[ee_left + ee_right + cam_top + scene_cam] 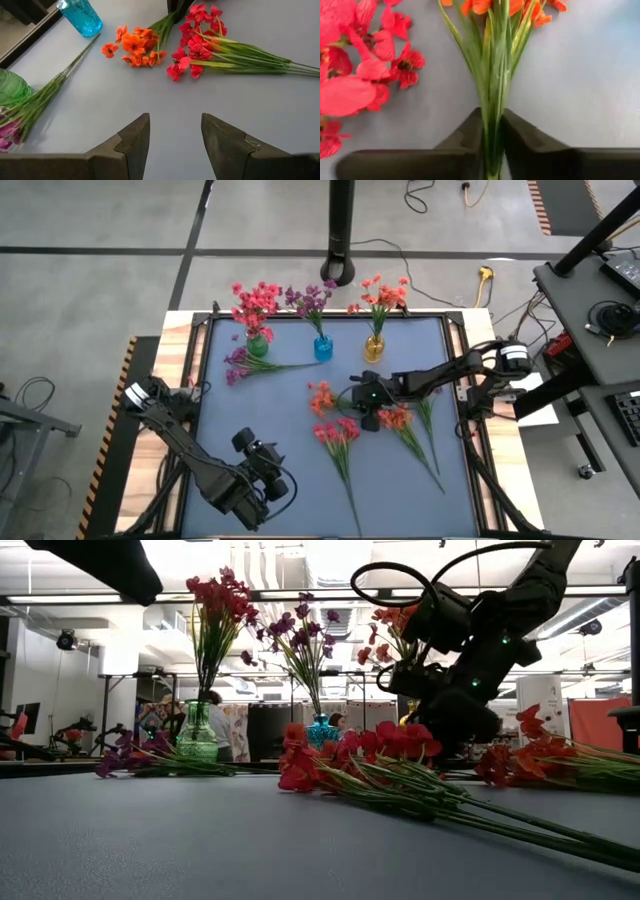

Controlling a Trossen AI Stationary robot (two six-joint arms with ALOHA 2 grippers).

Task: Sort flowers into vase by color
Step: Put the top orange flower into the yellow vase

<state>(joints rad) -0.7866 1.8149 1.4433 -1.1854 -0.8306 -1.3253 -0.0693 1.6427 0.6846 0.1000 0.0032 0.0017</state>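
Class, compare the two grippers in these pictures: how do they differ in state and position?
The right gripper is shut on an orange sprig's stems at mid-table; the left gripper is open and holds nothing. The right is among the loose flowers; the left waits over bare table near the front. Both have dark fingers.

Matt grey-blue table mat [270, 405], glossy glass vases [322, 348], wood edge [172, 330]

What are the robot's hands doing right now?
Right gripper jaws shut on orange flower stems, on the table. Left gripper open, waiting, empty. Red flower lies close beside.
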